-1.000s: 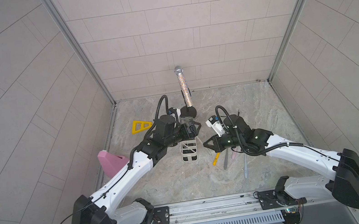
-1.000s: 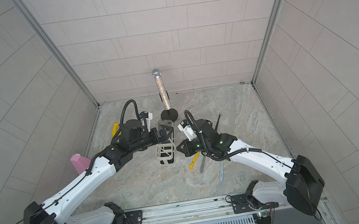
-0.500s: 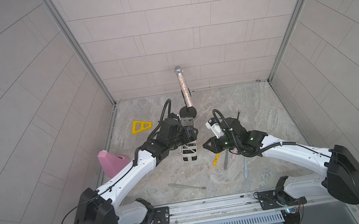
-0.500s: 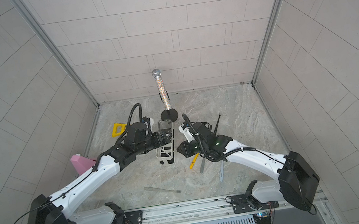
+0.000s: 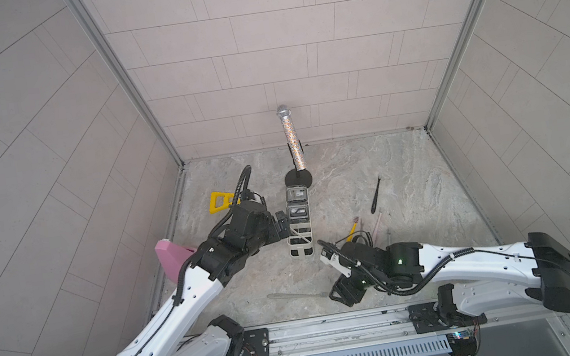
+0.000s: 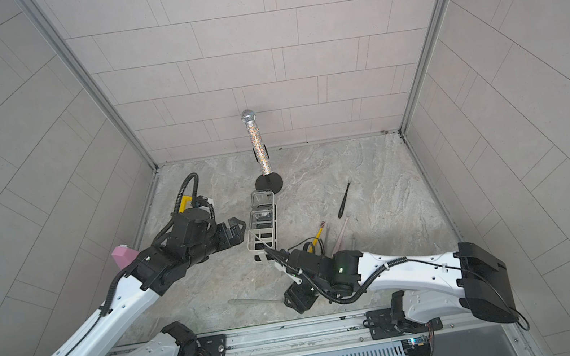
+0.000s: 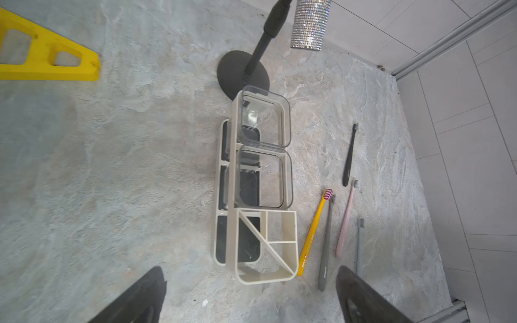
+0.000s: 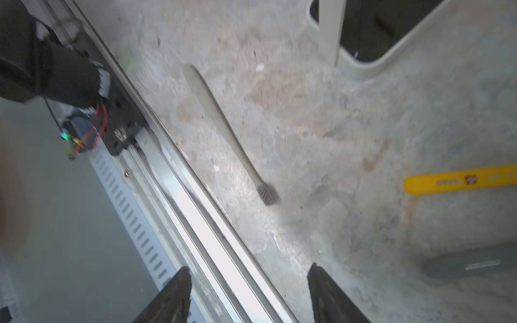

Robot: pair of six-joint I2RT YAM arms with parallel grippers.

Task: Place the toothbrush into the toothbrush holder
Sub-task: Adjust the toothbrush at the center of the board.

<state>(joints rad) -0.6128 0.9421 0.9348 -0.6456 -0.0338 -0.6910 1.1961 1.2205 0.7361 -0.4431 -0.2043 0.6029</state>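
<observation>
The white toothbrush holder stands mid-floor, with two clear cups in its far sections and a divided near section. A pale grey toothbrush lies flat near the front rail. My right gripper is low by its bristle end, open and holding nothing. To the left of the holder, my left gripper is open wide and not touching it.
Yellow, dark grey, pink, light grey and black toothbrushes lie right of the holder. Behind it stands a glittery microphone on a black stand. A yellow triangle and pink block sit left. The metal rail borders the front.
The pale toothbrush has appeared on the floor near the front. My right gripper swung from beside the holder to the front and opened. The left gripper drew back from over the holder to its left.
</observation>
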